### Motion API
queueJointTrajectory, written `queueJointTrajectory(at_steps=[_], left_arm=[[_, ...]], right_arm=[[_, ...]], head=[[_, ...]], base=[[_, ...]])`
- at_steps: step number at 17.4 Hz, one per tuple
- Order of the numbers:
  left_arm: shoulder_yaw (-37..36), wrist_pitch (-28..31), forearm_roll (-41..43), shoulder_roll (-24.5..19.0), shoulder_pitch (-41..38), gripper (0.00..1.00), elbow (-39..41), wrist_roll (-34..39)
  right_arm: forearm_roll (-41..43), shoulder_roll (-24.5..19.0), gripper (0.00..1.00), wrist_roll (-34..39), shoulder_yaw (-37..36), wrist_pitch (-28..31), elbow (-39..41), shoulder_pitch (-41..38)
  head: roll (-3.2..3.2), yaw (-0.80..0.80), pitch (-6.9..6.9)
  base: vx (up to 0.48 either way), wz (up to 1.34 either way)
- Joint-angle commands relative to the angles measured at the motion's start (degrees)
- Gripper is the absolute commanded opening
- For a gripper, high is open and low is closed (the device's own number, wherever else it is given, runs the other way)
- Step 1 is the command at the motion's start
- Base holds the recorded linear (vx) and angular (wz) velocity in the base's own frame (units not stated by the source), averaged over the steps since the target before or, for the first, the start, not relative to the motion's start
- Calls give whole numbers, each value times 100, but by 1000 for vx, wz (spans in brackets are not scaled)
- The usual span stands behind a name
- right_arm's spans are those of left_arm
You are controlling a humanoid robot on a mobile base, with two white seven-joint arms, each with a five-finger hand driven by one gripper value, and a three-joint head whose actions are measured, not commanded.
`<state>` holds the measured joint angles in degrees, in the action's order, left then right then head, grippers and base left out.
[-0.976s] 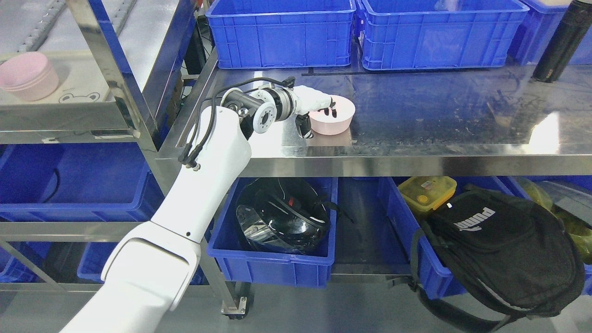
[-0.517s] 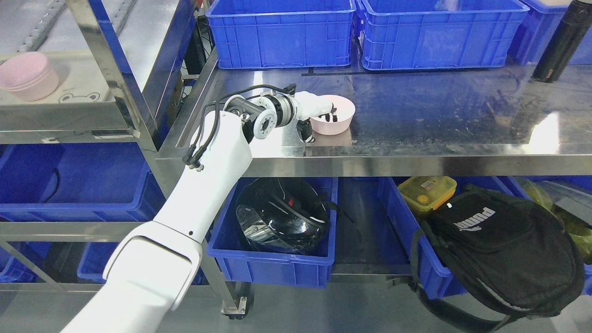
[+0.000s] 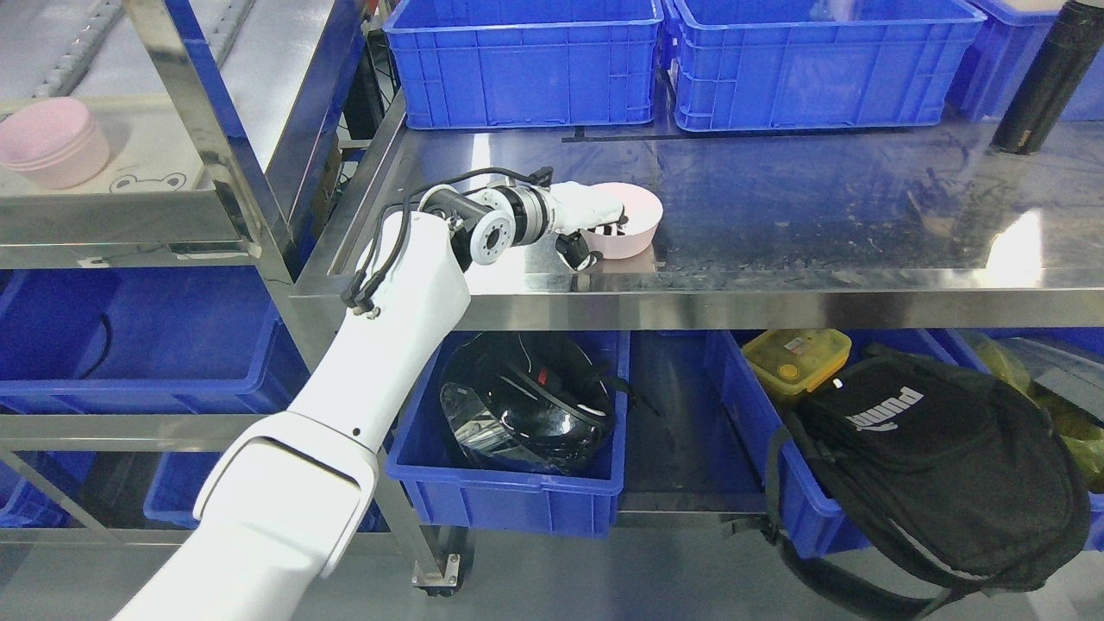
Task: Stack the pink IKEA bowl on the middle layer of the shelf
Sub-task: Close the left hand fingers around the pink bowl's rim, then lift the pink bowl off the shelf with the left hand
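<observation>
A pink bowl [image 3: 642,222] sits on the steel table [image 3: 819,216], near its front left. My left hand [image 3: 598,241] comes in from the lower left and grips the bowl's near left rim: the fingers curl over the rim into the bowl and the thumb presses on the outside wall below. A stack of matching pink bowls [image 3: 52,142] stands on the steel shelf [image 3: 172,220] at the far left, on a layer with a frog print. My right hand is out of view.
Three blue crates [image 3: 522,60] [image 3: 819,56] line the back of the table and a black bottle [image 3: 1039,78] stands at the back right. A shelf post [image 3: 224,164] stands between table and shelf. Below are a crate with a black helmet [image 3: 526,405] and a black backpack [image 3: 931,466].
My left hand dropped from above the bowl's rim and closed on it: the fingers curled down inside and the thumb moved under the outer wall. The bowl has hardly moved.
</observation>
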<state>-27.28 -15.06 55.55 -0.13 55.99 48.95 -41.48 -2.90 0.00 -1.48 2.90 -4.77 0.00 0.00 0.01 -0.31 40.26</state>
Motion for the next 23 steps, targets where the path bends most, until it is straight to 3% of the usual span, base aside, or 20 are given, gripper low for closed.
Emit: queueJointTrajectory(at_steps=[1, 5, 9, 14, 17, 23], left_arm=[[652, -295, -500, -87, 210, 1, -26, -97], [1443, -559, -746, -87, 194, 0, 1026, -701], [2506, -1566, -1264, -87, -306, 0, 2334, -1432], [2640, -2500, -1572, -87, -1553, 0, 3726, -1389], [2658, -2993, -1723, -87, -1985, 0, 3999, -1354], [2702, -2994, -1741, -87, -2548, 1, 4167, -1196]], right_arm=[[0, 100, 100, -1, 0, 2, 100, -123], [0, 100, 100, -1, 0, 2, 100, -123], [0, 100, 100, -1, 0, 2, 100, -123], [0, 100, 100, -1, 0, 2, 100, -123], [0, 100, 100, -1, 0, 2, 100, -123], [0, 100, 100, -1, 0, 2, 100, -123]], head=[[0, 0, 0], [0, 0, 0], [0, 0, 0], [0, 0, 0], [0, 0, 0], [0, 0, 0]], base=[[0, 0], [0, 0], [0, 0], [0, 0], [0, 0], [0, 0]])
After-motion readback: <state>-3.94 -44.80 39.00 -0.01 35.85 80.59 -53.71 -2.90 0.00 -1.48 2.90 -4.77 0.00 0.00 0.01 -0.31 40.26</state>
